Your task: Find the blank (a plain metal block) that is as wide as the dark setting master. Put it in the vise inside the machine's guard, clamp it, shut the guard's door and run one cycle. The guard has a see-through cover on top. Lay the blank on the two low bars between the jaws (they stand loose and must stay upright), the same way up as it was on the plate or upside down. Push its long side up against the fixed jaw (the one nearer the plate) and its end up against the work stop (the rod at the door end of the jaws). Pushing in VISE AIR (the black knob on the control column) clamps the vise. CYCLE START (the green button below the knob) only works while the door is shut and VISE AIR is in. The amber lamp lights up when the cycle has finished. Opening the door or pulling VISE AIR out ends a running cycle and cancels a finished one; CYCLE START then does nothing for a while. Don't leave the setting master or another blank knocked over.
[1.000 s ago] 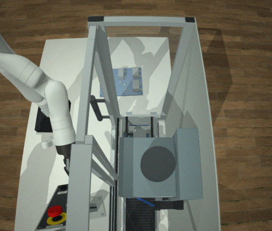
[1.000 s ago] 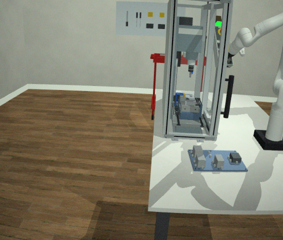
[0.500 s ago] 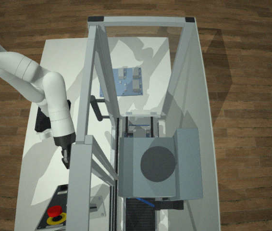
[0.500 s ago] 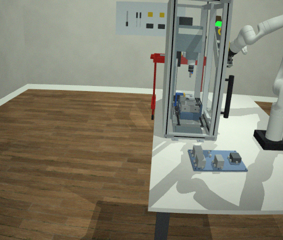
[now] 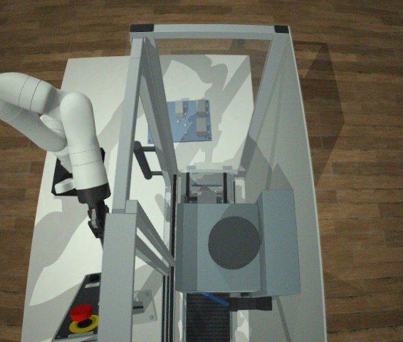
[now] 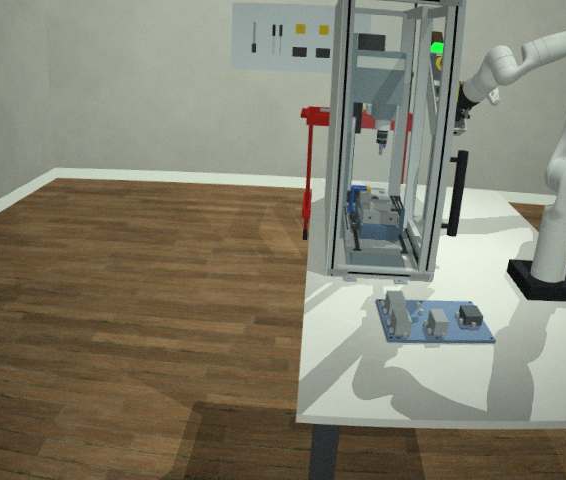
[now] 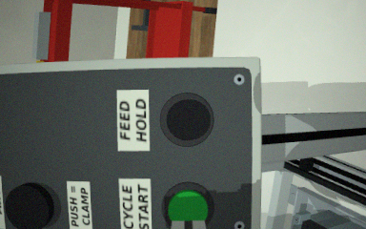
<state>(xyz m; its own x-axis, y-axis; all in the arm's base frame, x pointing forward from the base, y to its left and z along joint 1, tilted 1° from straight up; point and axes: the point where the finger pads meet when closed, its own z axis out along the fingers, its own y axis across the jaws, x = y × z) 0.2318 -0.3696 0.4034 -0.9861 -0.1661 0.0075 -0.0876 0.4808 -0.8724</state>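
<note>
On the near part of the desk [image 5: 47, 235] [image 6: 345, 397], a blue plate [image 5: 191, 137] [image 6: 454, 335] carries three light grey blanks, two [image 6: 395, 300] [image 6: 401, 321] close together at one end and one [image 5: 179, 108] [image 6: 437, 322] between that pair and the dark master [image 6: 471, 315]. All four stand upright; which blank matches the master, I cannot tell. Behind the plate rises the tall guard [image 5: 208, 30] [image 6: 338, 155], with the long black door handle [image 5: 142, 159] [image 6: 458, 193] on the arm's side. Through its front, the vise [image 6: 379, 217] sits low, under the spindle [image 6: 382, 135]; whether a blank lies between its jaws is too small to tell. Beside the guard, the white arm [image 5: 85, 147] [image 6: 560, 196] reaches from its black base [image 5: 56, 189] [image 6: 521, 289] to the control column [image 5: 62, 331] [image 7: 75, 119]. Its hand [image 5: 101, 237] [image 6: 459, 130] [image 7: 188, 225] has the fingers together, nothing between them, with the tips overlapping the green CYCLE START button [image 7: 188, 205] in the wrist view; contact cannot be made out. The black VISE AIR knob [image 7: 29, 206] is beside that button. A green lamp [image 6: 437, 47] is lit near the top of the guard. Farther off stands a red cart [image 6: 317, 115] [image 7: 171, 31], and beyond it a pale tool board [image 6: 247, 59] hangs on the wall
</note>
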